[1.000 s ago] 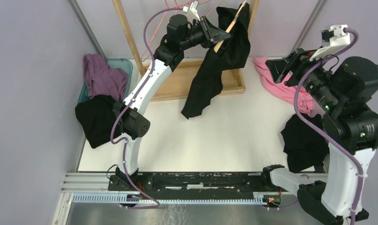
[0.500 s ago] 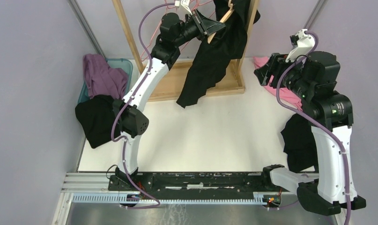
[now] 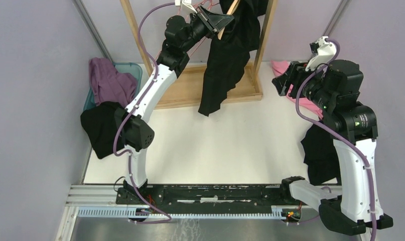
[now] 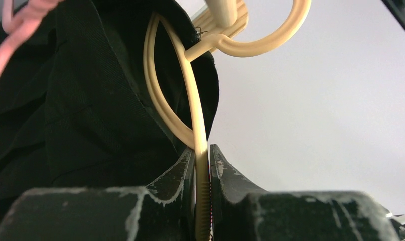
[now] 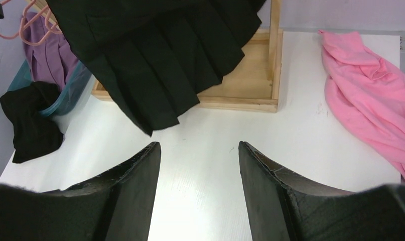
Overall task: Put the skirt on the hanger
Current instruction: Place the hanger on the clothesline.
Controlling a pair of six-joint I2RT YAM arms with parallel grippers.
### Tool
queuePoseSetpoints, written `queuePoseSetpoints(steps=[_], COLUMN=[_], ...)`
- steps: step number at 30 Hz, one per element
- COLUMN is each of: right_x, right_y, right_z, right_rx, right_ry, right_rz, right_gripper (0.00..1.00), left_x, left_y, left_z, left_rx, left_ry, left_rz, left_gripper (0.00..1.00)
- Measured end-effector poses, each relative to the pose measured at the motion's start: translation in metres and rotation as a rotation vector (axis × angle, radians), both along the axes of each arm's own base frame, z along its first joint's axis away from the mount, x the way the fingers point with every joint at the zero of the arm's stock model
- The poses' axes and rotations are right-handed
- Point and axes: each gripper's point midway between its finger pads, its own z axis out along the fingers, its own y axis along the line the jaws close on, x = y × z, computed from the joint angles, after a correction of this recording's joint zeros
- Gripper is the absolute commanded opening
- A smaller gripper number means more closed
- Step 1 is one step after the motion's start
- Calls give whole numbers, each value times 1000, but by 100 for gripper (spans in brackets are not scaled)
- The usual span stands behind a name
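1. While the left gripper (image 4: 202, 150) is raised at the far side of the table (image 3: 230, 145), its 2 fingers are clamped on 1 thick arm of the hanger (image 4: 195, 105); the beige arm runs straight down between the fingertips.
2. Hanger hook (image 4: 260, 48): round, uppermost in the left wrist view, with a pale peg-like piece at it; whether it is hooked on, I cannot tell.
3. The skirt (image 3: 225, 65) is draped over the hanger, black fabric bunched against the left side of the arm in the wrist view.
4. From the right wrist view, the skirt's pleated hem (image 5: 155, 65) hangs slanted in front of the wooden frame base (image 5: 240, 100).
5. A pink wire hanger (image 4: 19, 15) shows just beside the skirt.
6. The right gripper (image 5: 199, 150) has its fingers spread wide with nothing between them; it points toward the skirt, well apart from it.
7. A pink garment (image 5: 371, 90) lies on the table, right of the frame.
8. At the left: a teal bin (image 3: 132, 70) with a purple garment (image 3: 107, 80) and a black garment (image 3: 102, 128) over its edge.
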Motion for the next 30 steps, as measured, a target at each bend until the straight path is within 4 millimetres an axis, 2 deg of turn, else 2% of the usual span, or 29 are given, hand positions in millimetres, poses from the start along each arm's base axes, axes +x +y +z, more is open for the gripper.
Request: queuePoseSetpoints(steps=[8,16,27,30], right_x=[3,2,1,2], right_y=[2,4,6,9], right_z=[-16,-19,-34,-40], right_rx=[-4,2,7,12], right_ry=[38,35,51,64], right_rz=[8,23,37,46], right_gripper=[64,64,64,64], left_x=[5,16,32,34], left_y=[7,17,29,28], left_z=[12,17,3,-3], left_rx=[-36,-56,-39,-26], left_ry=[-31,-14,53,72], left_rz=[48,127,208,211], left_gripper=[7,7,8,11])
